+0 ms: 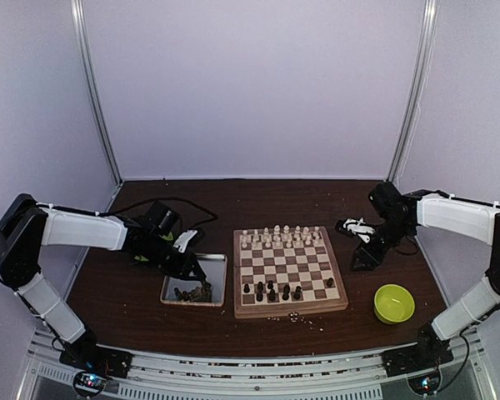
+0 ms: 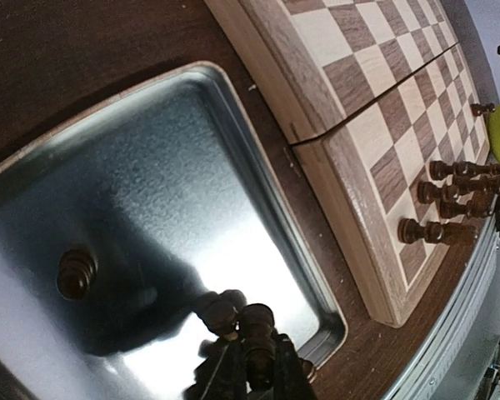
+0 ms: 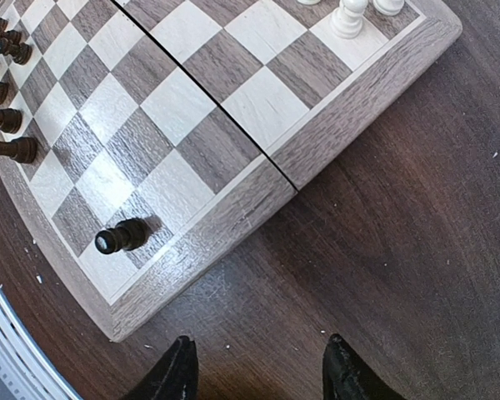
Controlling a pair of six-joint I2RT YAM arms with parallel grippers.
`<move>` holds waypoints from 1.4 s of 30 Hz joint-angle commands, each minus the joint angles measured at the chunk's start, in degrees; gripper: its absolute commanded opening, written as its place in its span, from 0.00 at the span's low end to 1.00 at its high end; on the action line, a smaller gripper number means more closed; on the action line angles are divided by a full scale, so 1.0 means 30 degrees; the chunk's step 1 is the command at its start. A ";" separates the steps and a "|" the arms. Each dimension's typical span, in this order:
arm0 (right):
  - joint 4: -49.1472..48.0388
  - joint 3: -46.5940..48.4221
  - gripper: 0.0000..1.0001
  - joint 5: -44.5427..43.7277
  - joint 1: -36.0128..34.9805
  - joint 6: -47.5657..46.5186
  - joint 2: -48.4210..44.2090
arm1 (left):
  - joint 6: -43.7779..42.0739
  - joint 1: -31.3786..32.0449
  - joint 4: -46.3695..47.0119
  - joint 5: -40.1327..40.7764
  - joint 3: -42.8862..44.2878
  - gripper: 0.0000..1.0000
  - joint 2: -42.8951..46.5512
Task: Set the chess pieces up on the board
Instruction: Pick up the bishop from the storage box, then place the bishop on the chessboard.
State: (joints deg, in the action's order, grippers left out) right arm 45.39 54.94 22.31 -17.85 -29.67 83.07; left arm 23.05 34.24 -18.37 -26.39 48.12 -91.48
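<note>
Robot lab cell: plain pale walls [image 1: 250, 83], metal corner posts [image 1: 96, 92], dark table [image 1: 267, 204], aluminium rail [image 1: 250, 371] at near edge.

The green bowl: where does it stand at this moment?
In the top view, the green bowl stands on the table right of the board, by its near right corner.

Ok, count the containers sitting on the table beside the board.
2 in plain view. The silver tray lies just left of the board, with dark chess pieces in it; the green bowl sits off the board's near right corner. A green plate left of the tray is mostly hidden by my left arm.
</note>
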 commanded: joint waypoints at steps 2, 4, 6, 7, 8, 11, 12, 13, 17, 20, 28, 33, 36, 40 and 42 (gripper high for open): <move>0.0194 0.0437 0.52 0.0286 0.0091 -0.0101 0.0085 | 0.0434 -0.0188 0.1701 -0.1141 0.0821 0.00 0.0990; 0.0221 0.0423 0.52 0.0285 0.0097 -0.0093 0.0129 | 0.0565 -0.0190 0.1911 -0.1520 0.1196 0.00 0.1204; 0.0246 0.0428 0.52 0.0299 0.0104 -0.0115 0.0116 | 0.0635 -0.0191 0.1787 -0.1630 0.1652 0.00 0.1399; 0.0248 0.0425 0.52 0.0307 0.0113 -0.0147 0.0118 | 0.0663 -0.0192 0.1700 -0.1639 0.1798 0.00 0.1519; 0.0252 0.0432 0.52 0.0326 0.0100 -0.0131 0.0110 | 0.0666 -0.0192 0.1612 -0.1633 0.1934 0.00 0.1611; 0.0242 0.0464 0.52 0.0357 0.0090 -0.0122 0.0006 | 0.0721 -0.0140 0.1251 -0.1380 0.2389 0.00 0.1949; 0.0233 0.0452 0.52 0.0372 0.0108 -0.0150 -0.0002 | 0.0725 -0.0043 0.1146 -0.1227 0.2568 0.00 0.1987; 0.0250 0.0465 0.52 0.0378 0.0095 -0.0158 -0.0033 | 0.0689 0.0116 0.0898 -0.0963 0.2883 0.00 0.1951; 0.0318 0.0524 0.52 0.0417 0.0093 -0.0213 -0.0031 | -0.0394 0.1675 -0.1890 0.1151 0.5675 0.00 0.0712; 0.0398 0.0529 0.52 0.0386 0.0090 -0.0246 -0.0116 | -0.1251 0.2982 -0.4264 0.2949 0.8639 0.00 -0.1212; 0.0337 0.0443 0.52 0.0367 0.0094 -0.0298 -0.0575 | -0.2929 0.5799 -0.9976 0.7777 1.6296 0.00 -0.7402; 0.0369 0.0445 0.52 0.0414 0.0090 -0.0334 -0.0618 | -0.3123 0.6436 -1.1333 0.8626 1.8994 0.00 -0.9596; 0.0382 0.0463 0.52 0.0439 0.0074 -0.0333 -0.0619 | -0.3097 0.6513 -1.1634 0.8426 1.9737 0.00 -1.0247; 0.0391 0.0461 0.53 0.0474 0.0081 -0.0334 -0.0533 | -0.3310 0.6561 -1.2260 0.7858 2.0543 0.00 -1.1088; 0.0370 0.0488 0.53 0.0475 0.0070 -0.0293 -0.0531 | -0.3417 0.6575 -1.2501 0.7510 2.0797 0.00 -1.1459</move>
State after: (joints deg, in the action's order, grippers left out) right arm 45.74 55.13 23.20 -17.85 -30.26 82.72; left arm 14.31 53.89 -53.04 -2.76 107.90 -123.81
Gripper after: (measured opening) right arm 0.530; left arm 0.072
